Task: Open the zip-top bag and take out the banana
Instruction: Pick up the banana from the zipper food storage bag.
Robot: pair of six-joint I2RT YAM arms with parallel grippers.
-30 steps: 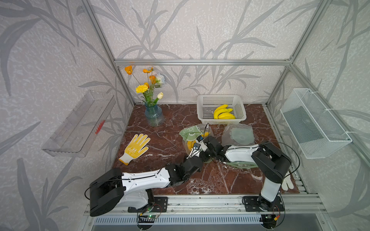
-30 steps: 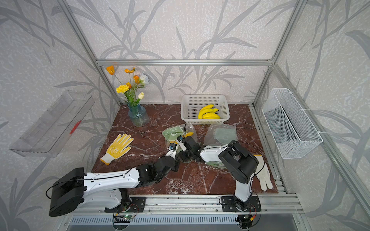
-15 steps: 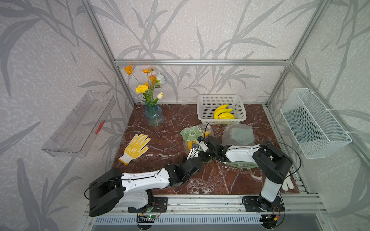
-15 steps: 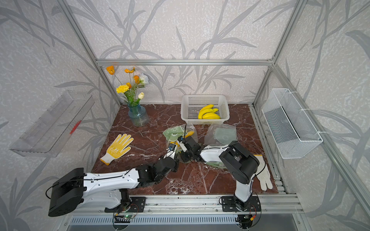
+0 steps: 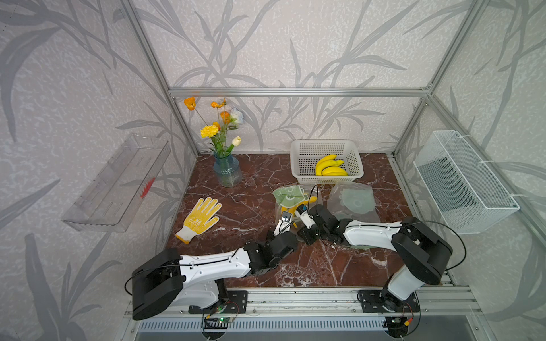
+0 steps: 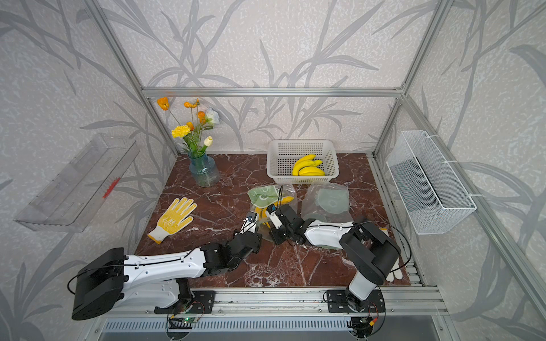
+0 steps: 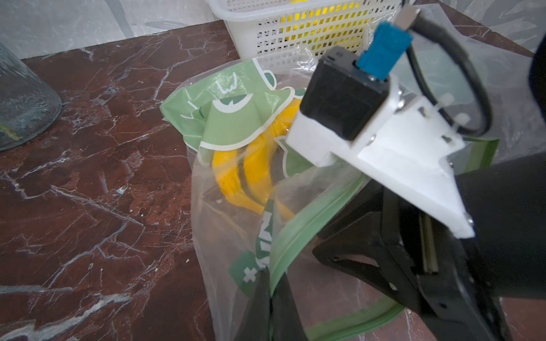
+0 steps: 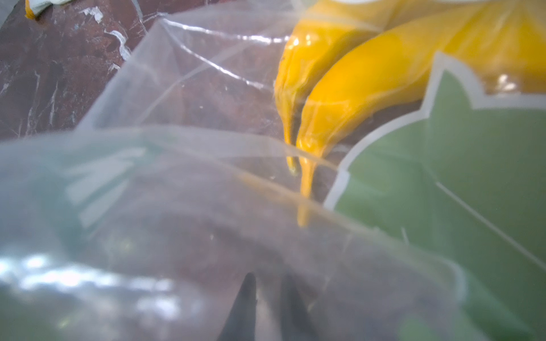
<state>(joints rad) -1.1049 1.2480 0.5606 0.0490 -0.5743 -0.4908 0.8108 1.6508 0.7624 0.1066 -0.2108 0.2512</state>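
The zip-top bag (image 5: 291, 197) (image 6: 266, 196) is clear with green print and lies mid-table. The yellow banana (image 7: 254, 174) (image 8: 369, 82) is inside it. My left gripper (image 7: 276, 283) (image 5: 291, 231) is shut on the near end of the bag's green zip strip (image 7: 298, 233). The bag's mouth gapes beside that pinch. My right gripper (image 8: 267, 283) (image 7: 322, 245) sits at the mouth from the right, with its jaws a narrow gap apart. Blurred bag film lies across them in the right wrist view. The banana's tips point toward the right gripper.
A white basket (image 5: 298, 153) with more bananas stands behind the bag. A second plastic bag (image 5: 354, 200) lies to the right, under the right arm. A blue vase (image 5: 227, 174) with flowers and a yellow glove (image 5: 201, 218) are on the left, and a white glove (image 6: 394, 271) lies front right.
Both arms stay at the bag's mouth. The right gripper has shifted slightly there, and the left keeps its pinch on the zip strip.
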